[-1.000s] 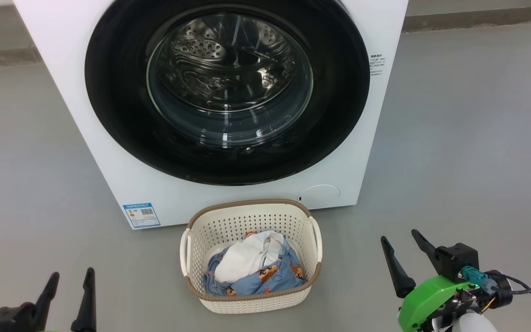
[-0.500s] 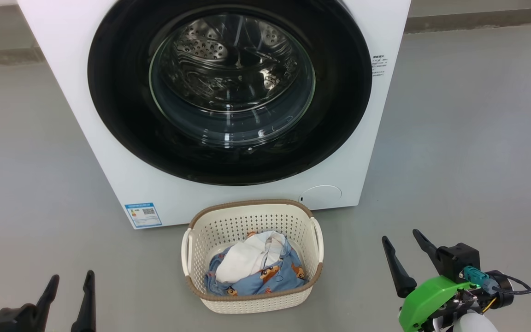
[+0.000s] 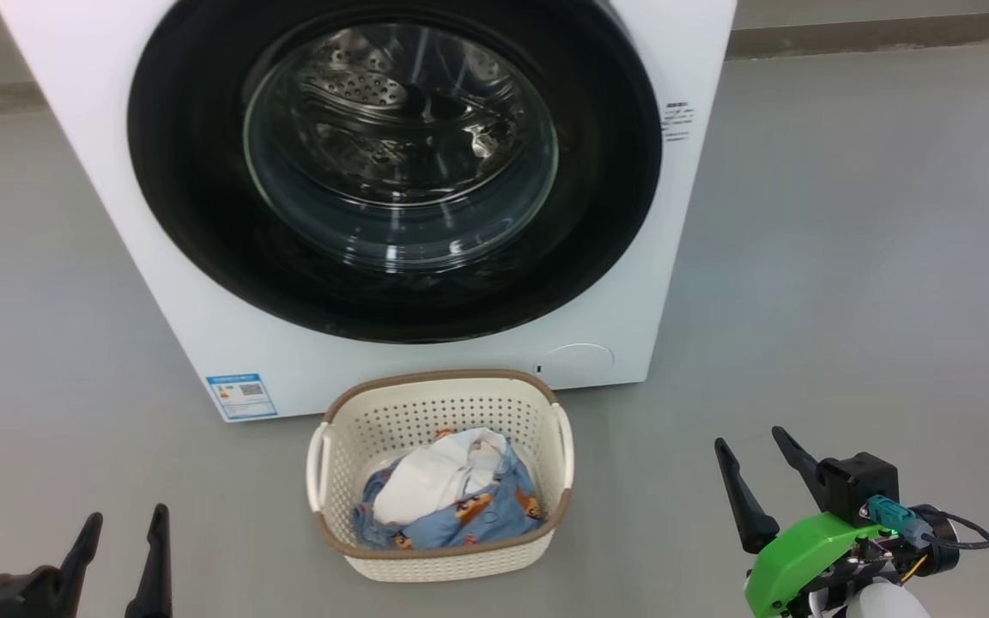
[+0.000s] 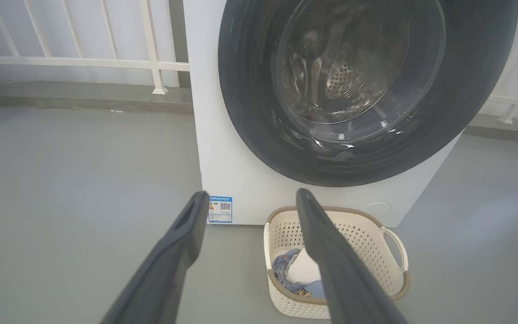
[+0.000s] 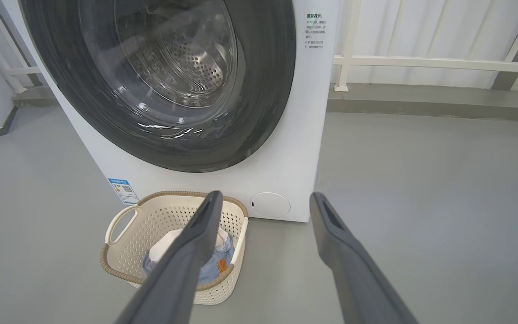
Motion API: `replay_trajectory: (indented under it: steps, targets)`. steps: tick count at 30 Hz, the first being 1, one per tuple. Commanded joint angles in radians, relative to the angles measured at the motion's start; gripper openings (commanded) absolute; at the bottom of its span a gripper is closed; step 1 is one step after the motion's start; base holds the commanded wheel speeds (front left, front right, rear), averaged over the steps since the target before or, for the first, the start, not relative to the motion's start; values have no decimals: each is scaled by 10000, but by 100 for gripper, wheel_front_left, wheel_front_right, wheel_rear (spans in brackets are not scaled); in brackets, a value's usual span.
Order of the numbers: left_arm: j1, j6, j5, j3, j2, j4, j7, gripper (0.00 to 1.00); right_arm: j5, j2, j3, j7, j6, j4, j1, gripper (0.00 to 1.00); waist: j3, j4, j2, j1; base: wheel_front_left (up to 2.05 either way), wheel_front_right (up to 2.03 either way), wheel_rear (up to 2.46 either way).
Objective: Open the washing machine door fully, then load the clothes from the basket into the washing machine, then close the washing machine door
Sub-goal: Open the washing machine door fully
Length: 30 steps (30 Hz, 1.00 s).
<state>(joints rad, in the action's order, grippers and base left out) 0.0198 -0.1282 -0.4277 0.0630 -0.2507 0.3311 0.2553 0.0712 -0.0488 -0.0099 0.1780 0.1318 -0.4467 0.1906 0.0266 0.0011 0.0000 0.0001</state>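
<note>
Grey floor [image 3: 846, 257]. Left gripper [image 3: 127, 515]: fingers wide apart, empty. Washing machine [image 3: 203, 343], door [image 3: 177, 197] slightly ajar: rigid, glossy, likely slippery; I'd hook its rim edge. Basket [image 3: 439, 378] just in front, holding the clothes [image 3: 452, 502]: soft, light; I'd pinch the top fold. Right gripper [image 3: 749, 438]: wide apart, empty.

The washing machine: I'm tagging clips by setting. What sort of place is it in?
Likely a laundry spot, perhaps a balcony: the front-loading washing machine, a basket of clothes before it, white railing behind.

You can count one washing machine [image 3: 203, 343], one door [image 3: 203, 215], one basket [image 3: 426, 562], two clothes [image 3: 469, 515], one label [image 3: 241, 395], and two grippers: left gripper [image 3: 127, 513], right gripper [image 3: 749, 436].
</note>
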Motion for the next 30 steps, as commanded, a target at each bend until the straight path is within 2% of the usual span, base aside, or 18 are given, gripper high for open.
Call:
replay_trajectory:
  steps: [1,11,17,30]
  targets:
    - [478,-25,-17,-372,-282,-150,65,100,69,-15,225,134,-11,224,307,100,-5,2,0,0,120,120,-240]
    - [523,-25,-199,-585,-227,-324,65,100,47,-14,130,126,-11,292,265,100,-83,38,0,0,123,123,-245]
    - [504,-25,278,-894,-116,-547,65,100,56,-14,101,202,-11,336,276,100,-121,79,0,0,91,91,-182]
    - [334,-25,320,-679,-181,-944,65,100,53,-14,127,336,-11,371,338,100,-196,197,0,0,22,22,-44]
